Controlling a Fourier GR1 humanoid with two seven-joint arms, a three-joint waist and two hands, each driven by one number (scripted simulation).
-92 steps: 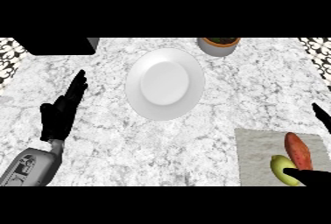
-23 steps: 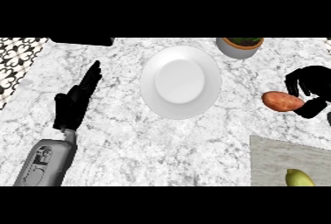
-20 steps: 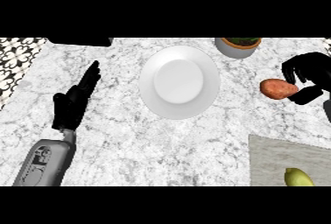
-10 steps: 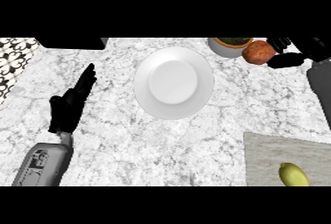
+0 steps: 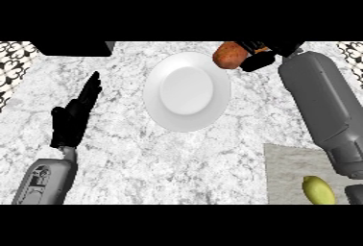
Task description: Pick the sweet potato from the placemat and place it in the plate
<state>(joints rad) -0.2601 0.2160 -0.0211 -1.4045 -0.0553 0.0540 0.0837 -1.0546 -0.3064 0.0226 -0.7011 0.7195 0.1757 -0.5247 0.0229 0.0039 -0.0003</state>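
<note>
Head view: the right robot hand [image 5: 261, 54], at the upper right of the frame, is curled round the reddish-brown oblong sweet potato [image 5: 229, 55], holding it at the upper right rim of the round white ceramic plate [image 5: 187, 91] on the grey marbled counter [image 5: 142, 158]. The left robot hand [image 5: 74, 117] rests at the left with fingers straight and together. The sweet potato is judged stiff, moderately heavy and not fragile, best held across its thick middle; the grey rectangular placemat [image 5: 291, 173] at lower right carries only a yellow-green fruit [image 5: 318, 190].

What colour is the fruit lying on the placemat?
Yellow-green: the fruit on the grey placemat, seen in the head view.
</note>
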